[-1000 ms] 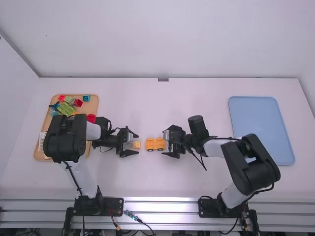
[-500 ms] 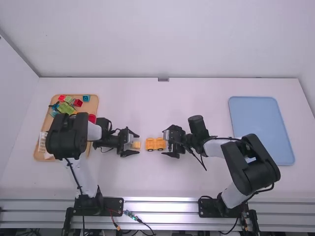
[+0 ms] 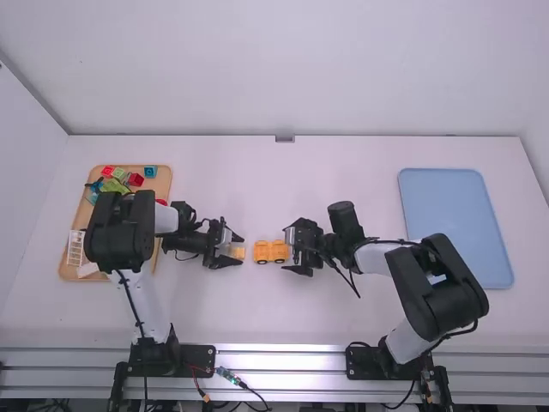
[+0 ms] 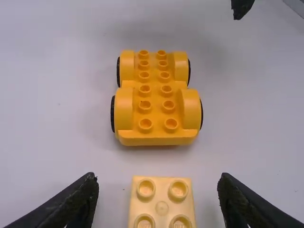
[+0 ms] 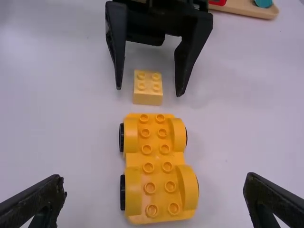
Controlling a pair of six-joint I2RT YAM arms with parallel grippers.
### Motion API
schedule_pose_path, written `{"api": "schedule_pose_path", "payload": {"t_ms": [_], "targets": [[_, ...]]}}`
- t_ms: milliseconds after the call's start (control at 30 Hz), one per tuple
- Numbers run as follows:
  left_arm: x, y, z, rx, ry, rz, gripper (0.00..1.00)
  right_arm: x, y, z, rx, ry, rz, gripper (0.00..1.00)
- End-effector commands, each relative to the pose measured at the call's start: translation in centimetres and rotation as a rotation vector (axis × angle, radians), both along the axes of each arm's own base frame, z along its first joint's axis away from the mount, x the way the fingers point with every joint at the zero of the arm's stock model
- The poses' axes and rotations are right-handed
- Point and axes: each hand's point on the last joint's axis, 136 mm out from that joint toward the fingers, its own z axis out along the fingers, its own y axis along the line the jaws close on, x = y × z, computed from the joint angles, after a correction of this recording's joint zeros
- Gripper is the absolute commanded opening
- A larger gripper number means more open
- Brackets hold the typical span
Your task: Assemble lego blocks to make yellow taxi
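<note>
From above, my left pincer (image 3: 241, 251) gapes around the pale block (image 4: 162, 202), probably not touching it; at three o'clock from there sits the wheeled yellow base (image 4: 156, 110), then my right pincer (image 3: 287, 250), also spread open.

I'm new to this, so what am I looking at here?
Two robot arms, the left arm and right arm, each with a two-finger gripper. The high view looks down from above and behind them; each wrist view comes from a camera on that arm, its own fingers at the bottom edge.

On the white table sit a yellow wheeled base and, apart from it, a pale four-stud block. Left is a wooden tray of colored pieces; right, a blue tray.

Nothing looks held: the left gripper stands open around the block without touching it; the right gripper is open near the base.
</note>
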Motion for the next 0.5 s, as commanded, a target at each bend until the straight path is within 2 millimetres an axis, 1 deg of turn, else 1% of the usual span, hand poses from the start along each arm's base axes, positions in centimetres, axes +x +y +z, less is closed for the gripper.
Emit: {"api": "schedule_pose_path", "payload": {"t_ms": [0,200,233,300,367,433,467], "targets": [[-0.38,-0.4,-0.15,-0.021,-0.022,-0.019,0.64,-0.3,-0.01,-0.21,0.005,0.018,0.005,0.99],[-0.96,-0.58,-0.67,-0.027,-0.043,-0.018,0.56,-0.3,0.0,-0.21,0.005,0.018,0.006,0.99],[-0.97,-0.57,-0.72,-0.025,-0.047,-0.017,0.53,-0.3,-0.01,-0.21,0.005,0.018,0.005,0.99],[-1.0,-0.57,-0.75,-0.025,-0.047,-0.017,0.52,-0.31,0.0,-0.21,0.005,0.018,0.006,0.99],[-0.82,-0.54,-0.76,-0.024,-0.03,-0.005,0.47,-0.3,-0.01,-0.21,0.005,0.018,0.005,0.99],[-0.57,-0.5,-0.71,-0.022,-0.016,0.003,0.46,-0.31,0.0,-0.21,0.005,0.018,0.006,0.99],[-0.37,-0.48,-0.59,-0.023,-0.008,0.007,0.44,-0.31,0.0,-0.21,0.005,0.018,0.006,0.99]]}}
